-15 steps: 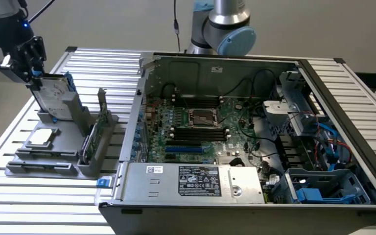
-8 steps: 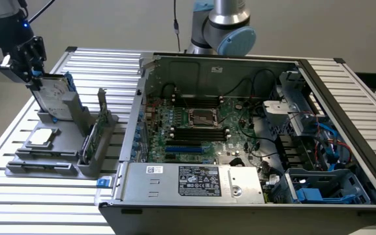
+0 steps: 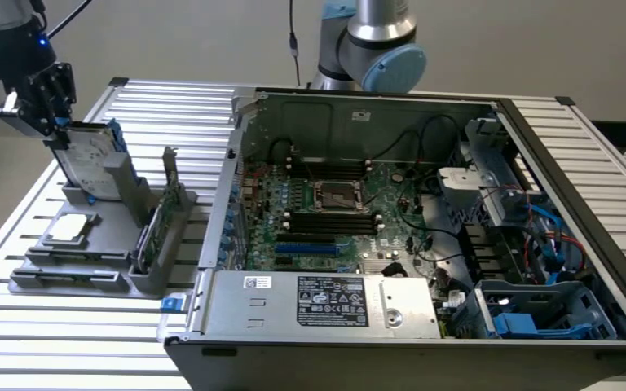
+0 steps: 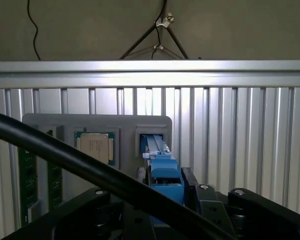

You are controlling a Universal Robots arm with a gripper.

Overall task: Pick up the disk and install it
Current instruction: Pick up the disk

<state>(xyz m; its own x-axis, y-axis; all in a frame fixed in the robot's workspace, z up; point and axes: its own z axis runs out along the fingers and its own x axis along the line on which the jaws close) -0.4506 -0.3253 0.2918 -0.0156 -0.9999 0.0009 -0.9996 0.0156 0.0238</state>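
Fingers (image 4: 189, 182) stood wide, flanking the silver-grey, blue-railed rectangular disk (image 3: 87, 155), unclamped. Disk stood upright in grey plastic holder (image 3: 128, 191), edge offered for grasping.

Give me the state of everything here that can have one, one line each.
tool, open, jaws astride the disk's top edge
disk, standing upright in the grey holder
chip, lying flat in a holder recess
card, standing on edge in a holder slot
computer case, lying on its side, panel off, interior exposed
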